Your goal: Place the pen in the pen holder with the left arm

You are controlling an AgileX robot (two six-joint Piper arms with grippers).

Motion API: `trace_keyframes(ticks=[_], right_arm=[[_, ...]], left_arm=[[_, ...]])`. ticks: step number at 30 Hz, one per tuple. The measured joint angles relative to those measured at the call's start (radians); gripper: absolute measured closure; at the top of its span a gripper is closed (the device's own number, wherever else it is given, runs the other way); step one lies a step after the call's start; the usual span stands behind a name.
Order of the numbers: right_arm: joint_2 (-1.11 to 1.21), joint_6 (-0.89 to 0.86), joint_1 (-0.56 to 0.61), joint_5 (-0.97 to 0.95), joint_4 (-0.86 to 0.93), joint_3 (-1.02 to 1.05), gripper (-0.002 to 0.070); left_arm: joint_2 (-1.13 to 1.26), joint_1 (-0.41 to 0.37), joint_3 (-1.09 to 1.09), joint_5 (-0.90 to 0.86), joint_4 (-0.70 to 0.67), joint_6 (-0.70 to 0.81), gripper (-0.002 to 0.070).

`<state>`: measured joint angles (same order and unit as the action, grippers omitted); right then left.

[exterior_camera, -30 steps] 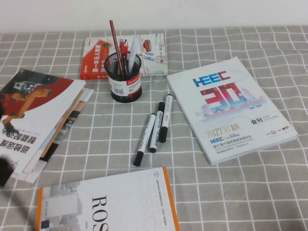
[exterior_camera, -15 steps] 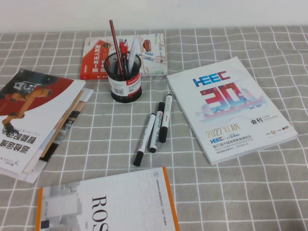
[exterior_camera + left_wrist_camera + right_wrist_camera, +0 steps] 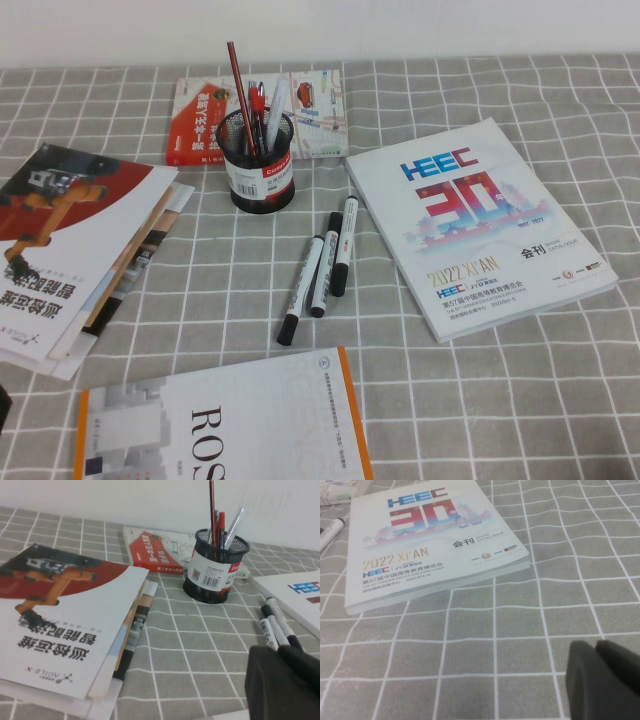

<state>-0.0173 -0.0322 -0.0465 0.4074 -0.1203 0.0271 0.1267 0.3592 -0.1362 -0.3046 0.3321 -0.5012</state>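
Pen (image 3: 239,98) stands in the holder (image 3: 261,164) already, its thin dark-red shaft leaning toward 11 o'clock and rising well above the mesh rim, among a short red pen and a clear one; the left wrist view shows it (image 3: 211,505) upright in the holder (image 3: 215,566) too. The holder sits on the checked cloth (image 3: 200,290) at about 12 o'clock from the three markers (image 3: 322,274), with a red-covered book (image 3: 200,125) just behind it, a white catalogue (image 3: 478,225) at its 4 o'clock and a pile of brochures (image 3: 75,250) at its 8 o'clock. Left gripper (image 3: 285,682) is pulled back low near the table's near edge, at roughly 7 o'clock from the holder, its jaws pressed together and empty. Right gripper (image 3: 602,680) hangs low over bare cloth near the catalogue (image 3: 420,545), jaws also together, holding nothing. By my reading the placing step is finished and the arm is still moving; the next move calls only for parking clear, without brushing the brochures beside it.
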Motion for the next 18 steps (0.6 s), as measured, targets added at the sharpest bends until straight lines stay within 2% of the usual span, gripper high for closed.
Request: trace_keyframes(ticks=[4,9,12,18], right_arm=[[0.0,0.0,0.0,0.0,0.0,0.0,0.0691],[0.0,0.0,0.0,0.0,0.0,0.0,0.0691],[0.0,0.0,0.0,0.0,0.0,0.0,0.0691],[0.0,0.0,0.0,0.0,0.0,0.0,0.0691]], left_arm=[[-0.014,-0.01,0.03,0.042,-0.052,0.117,0.0677],[-0.064,-0.12,0.098,0.126,-0.343,0.442,0.0677],[-0.1,-0.164,0.126,0.157,-0.394,0.507,0.0677],[-0.134,-0.176,0.159,0.157,-0.408,0.535,0.0677]])
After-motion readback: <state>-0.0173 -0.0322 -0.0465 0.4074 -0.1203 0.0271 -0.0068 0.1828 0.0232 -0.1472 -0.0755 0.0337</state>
